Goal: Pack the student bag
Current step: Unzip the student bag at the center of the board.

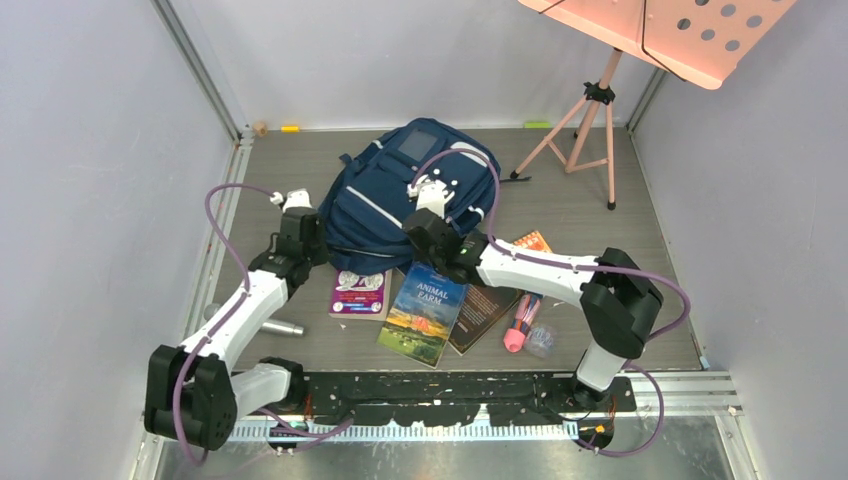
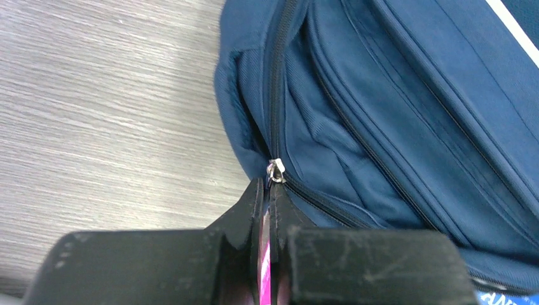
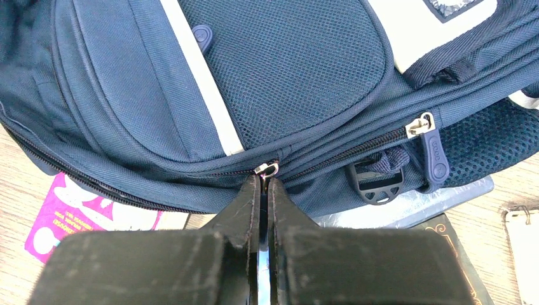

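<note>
The student bag [image 1: 385,195] is navy with pale stripes and lies on the grey floor between both arms. My left gripper [image 1: 320,240] is at its left edge. In the left wrist view this gripper [image 2: 267,184] is shut on a small metal zipper pull [image 2: 275,171] at the corner of a closed dark zip. My right gripper [image 1: 428,228] is over the bag's near right part. In the right wrist view it [image 3: 264,179] is shut on another metal zipper pull [image 3: 267,169], below the mesh front pocket [image 3: 299,70]. A second slider with a blue rubber tab [image 3: 432,143] sits further right.
Books lie against the bag's near side: a purple one [image 1: 360,293], "Animal Farm" [image 1: 425,312], a dark one [image 1: 485,305] and an orange one [image 1: 533,241]. A pink bottle [image 1: 520,325] and a metal cylinder [image 1: 275,326] lie nearby. A pink music stand [image 1: 600,110] stands back right.
</note>
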### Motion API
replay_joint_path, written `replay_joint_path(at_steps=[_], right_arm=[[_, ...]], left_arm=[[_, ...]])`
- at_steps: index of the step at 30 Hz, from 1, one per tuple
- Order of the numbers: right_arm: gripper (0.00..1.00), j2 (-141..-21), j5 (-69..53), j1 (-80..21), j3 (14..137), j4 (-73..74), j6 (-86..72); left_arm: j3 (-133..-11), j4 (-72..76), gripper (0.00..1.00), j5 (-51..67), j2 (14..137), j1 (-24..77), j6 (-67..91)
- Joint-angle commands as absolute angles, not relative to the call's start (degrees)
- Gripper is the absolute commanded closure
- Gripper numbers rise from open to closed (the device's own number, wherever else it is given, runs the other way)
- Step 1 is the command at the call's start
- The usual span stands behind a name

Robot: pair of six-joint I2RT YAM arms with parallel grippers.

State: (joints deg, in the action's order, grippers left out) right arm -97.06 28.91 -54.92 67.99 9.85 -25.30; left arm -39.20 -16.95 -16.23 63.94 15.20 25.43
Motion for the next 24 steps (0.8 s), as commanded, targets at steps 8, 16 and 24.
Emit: replay_joint_path(at_steps=[8,16,24], right_arm=[[1.00,-89.94,30.51,-52.55,65.52,11.65,-21.19],[0.37,-85.19,14.95,-52.89,66.13,5.76,-12.75],[0.26,-93.32,-2.86,-52.91,76.32,5.66,-8.95]], left_arm=[[-41.77,-6.68,1.00,-13.32,68.05,4.75,20.86],[-34.89,-0.63,1.00,-1.96,61.02,4.75,23.62],[-35.86,-5.22,1.00,-2.32,60.70,4.77,23.81]])
